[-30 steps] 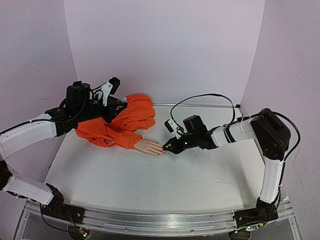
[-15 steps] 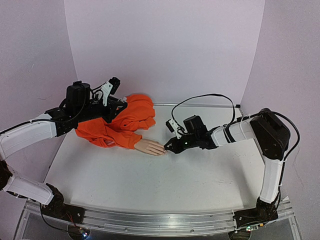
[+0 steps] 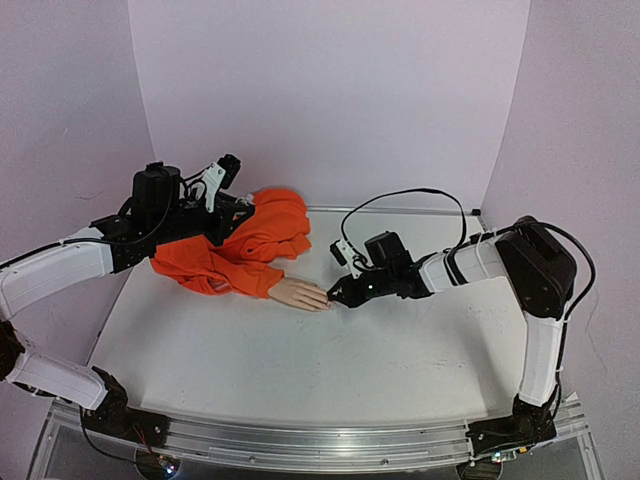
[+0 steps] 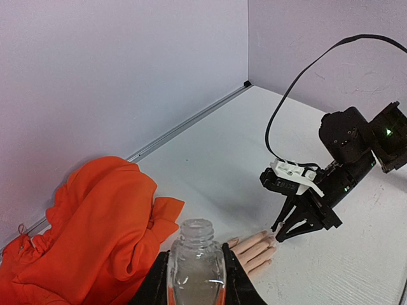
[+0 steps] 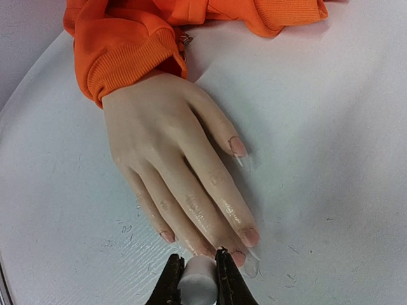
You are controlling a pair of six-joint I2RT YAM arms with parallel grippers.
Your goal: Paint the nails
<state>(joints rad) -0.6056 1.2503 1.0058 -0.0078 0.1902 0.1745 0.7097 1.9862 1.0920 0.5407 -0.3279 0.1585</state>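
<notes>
Painting step, at the fingertips. Pinched tight between the jaws of the right gripper (image 5: 196, 274), at the bottom middle of the right wrist view: a small white brush handle (image 5: 194, 289). Bristles hidden under it, so no telling whether touching yet.

Just above and right of the handle: the nails (image 5: 249, 237) of the mannequin hand (image 5: 162, 146). Palm down, flat on the white table (image 5: 331, 178), fingers pointing toward the bottom of the frame, wrist tucked into the orange sleeve (image 5: 124, 60) at the upper left. Faint pink gloss on some nails; hard to tell painted from bare.

Clamped in the left gripper (image 4: 196, 289), at the bottom middle of the left wrist view: a small clear bottle (image 4: 196, 251), upright, mouth open, no cap. Held up beside the heaped orange cloth, apart from the fingers.

To do this well:
- Take one nail at a time, starting with the one nearest the handle.
- Stroke along the finger, from the base of the nail toward its tip, never across.
- Press lightly. Probably a loose, light hand, likely to slide or turn under a sideways push.
- Keep the black jaws clear of the skin; let only the bristles land.
- Lift fully before shifting to the neighbouring finger.
- Treat the thumb nail, set off at the right middle of the frame, as a separate approach.
- Hold the bottle level throughout, to avoid a spill.
</notes>
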